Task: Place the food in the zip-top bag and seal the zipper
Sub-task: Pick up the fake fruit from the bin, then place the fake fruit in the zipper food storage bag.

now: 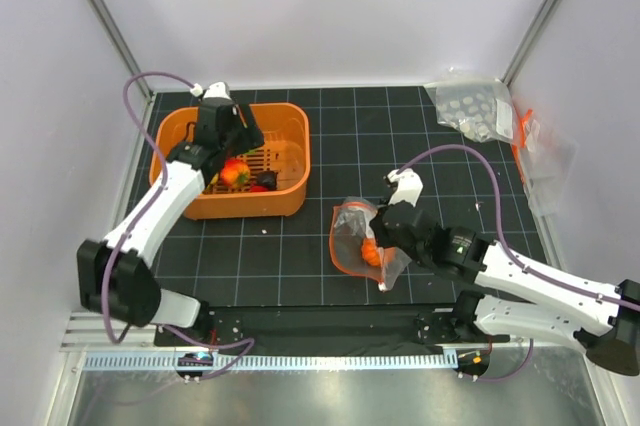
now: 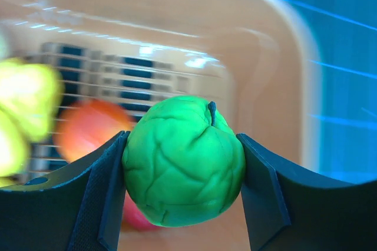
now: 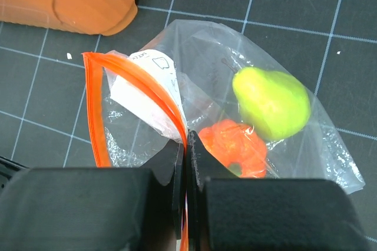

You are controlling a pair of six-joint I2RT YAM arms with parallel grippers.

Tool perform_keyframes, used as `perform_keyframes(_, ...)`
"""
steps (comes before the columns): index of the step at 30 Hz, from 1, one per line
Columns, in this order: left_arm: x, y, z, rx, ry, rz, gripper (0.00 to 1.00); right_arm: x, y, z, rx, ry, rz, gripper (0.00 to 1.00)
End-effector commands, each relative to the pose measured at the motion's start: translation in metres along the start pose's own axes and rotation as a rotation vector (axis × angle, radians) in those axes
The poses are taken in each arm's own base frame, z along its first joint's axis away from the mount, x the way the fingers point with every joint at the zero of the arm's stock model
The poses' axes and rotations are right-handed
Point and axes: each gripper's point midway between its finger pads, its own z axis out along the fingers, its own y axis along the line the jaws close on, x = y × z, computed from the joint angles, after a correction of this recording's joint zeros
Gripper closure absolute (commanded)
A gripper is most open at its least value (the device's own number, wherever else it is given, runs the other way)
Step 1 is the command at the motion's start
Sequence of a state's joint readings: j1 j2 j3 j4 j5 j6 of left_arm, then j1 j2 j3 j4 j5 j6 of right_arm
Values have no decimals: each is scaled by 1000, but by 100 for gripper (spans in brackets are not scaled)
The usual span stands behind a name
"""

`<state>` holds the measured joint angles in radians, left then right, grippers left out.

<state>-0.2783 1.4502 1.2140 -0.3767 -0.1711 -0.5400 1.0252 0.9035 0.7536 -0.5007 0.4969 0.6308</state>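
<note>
My left gripper [image 2: 184, 168] is shut on a green toy fruit [image 2: 184, 162] with a wrinkled skin, above the orange basket [image 1: 291, 191]; in the top view it [image 1: 231, 146] is over the basket's middle. Red, orange and yellow food [image 1: 238, 173] lies under it. My right gripper [image 3: 187, 145] is shut on the upper lip of the zip-top bag [image 3: 206, 62], on its orange-red zipper [image 3: 147, 86]. The bag's mouth gapes to the left. Inside lie a yellow-green pear [image 3: 271, 102] and an orange piece [image 3: 232, 148]. The bag [image 1: 362, 238] lies right of the basket.
Other clear bags lie at the back right: one with a white-dotted sheet [image 1: 470, 106] and more with orange strips [image 1: 535, 151] by the right wall. The basket's corner [image 3: 76, 0] is just left of the bag's mouth. The mat is black with a white grid.
</note>
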Motion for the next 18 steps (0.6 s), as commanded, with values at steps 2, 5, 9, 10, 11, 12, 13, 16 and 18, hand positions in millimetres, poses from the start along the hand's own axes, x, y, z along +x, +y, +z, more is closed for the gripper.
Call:
perform_keyframes(2,8,-49,-45,182,-30,36,65,-17,13,0,-27,-34,33,99)
perform_keyframes(5,27,-74,-75,287,-9,44,66,-17,15,5,-15,-33,41,99)
perform_keyframes(9,50,-97,-114,421,21,18,66,-15,18,10,-4,-23,63,99)
perform_keyframes(10,69,-105,-123,475,67,26,66,-16,19,10,-1,-19,74,99)
perform_keyframes(11,75,-113,-133,528,81,24,66,-13,18,11,12,-3,72,99)
perform_keyframes(12,79,-117,-145,563,81,22,66,-13,19,12,13,1,76,99)
perform_keyframes(13,96,-123,-152,592,116,25,66,-17,22,10,5,-2,94,99)
perform_keyframes(16,117,-135,-172,662,147,35,66,-24,32,8,-29,-4,117,99)
perform_keyframes(18,124,-142,-179,686,151,42,66,-30,43,7,-62,-3,128,99)
